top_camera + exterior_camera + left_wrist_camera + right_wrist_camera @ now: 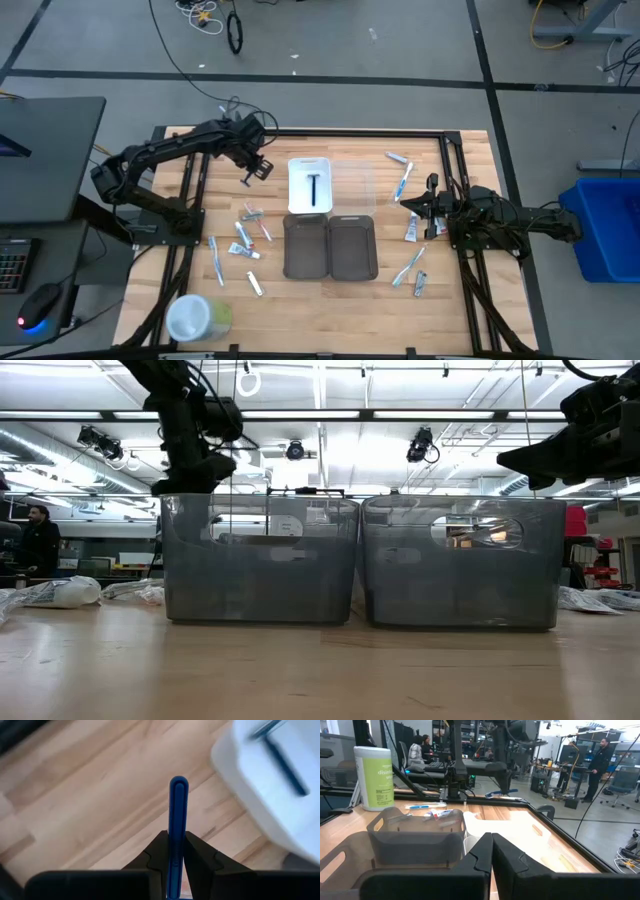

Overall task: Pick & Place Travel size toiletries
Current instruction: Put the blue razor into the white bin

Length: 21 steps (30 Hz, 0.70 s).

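Note:
My left gripper (256, 169) hangs above the table just left of the white tray (308, 172) and is shut on a slim blue toiletry stick (178, 815). A black stick (314, 189) lies in that white tray. More small tubes and toothbrushes lie loose on the wood, some on the left (250, 214) (215, 260) and some on the right (404, 182) (411, 231). My right gripper (412, 205) is shut and holds nothing. It hovers right of the trays, its fingers (485, 851) pointing toward them. My left gripper pinches the blue stick between its two fingers (199, 857), which lie along it. The stick's rounded free end (178, 784) sticks out well past the fingertips. It is lifted clear of the table, beside the white tray's corner (235, 760).
Two grey trays (306, 247) (352, 247) stand side by side in the table's middle, with a clear tray (352, 180) beyond them next to the white one. A big round white-and-green container (196, 318) stands at the near left. People stand in the room behind.

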### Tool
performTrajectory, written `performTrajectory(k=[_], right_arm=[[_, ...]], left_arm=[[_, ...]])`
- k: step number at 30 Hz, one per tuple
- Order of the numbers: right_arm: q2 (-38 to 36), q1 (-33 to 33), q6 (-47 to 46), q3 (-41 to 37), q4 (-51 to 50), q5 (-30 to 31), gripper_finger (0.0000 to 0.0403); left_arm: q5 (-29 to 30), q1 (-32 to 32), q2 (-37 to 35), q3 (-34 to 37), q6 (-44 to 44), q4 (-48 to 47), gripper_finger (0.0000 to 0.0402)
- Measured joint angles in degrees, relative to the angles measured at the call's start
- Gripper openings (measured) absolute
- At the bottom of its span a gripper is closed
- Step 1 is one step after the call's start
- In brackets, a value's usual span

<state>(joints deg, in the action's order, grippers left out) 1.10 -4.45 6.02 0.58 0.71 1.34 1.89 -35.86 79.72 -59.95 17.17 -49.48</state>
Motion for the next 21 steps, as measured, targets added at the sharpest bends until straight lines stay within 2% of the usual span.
performTrajectory(k=[10, 21], right_arm=[[0.0, 0.0, 0.0, 0.0, 0.0, 0.0, 0.0013], [0.0, 0.0, 0.0, 0.0, 0.0, 0.0, 0.0013]], left_arm=[[0.3, 1.8, 0.0, -7.5, 0.0, 3.4, 0.0052], [0.2, 3.6, 0.0, -8.7, 0.8, 4.8, 0.0052]])
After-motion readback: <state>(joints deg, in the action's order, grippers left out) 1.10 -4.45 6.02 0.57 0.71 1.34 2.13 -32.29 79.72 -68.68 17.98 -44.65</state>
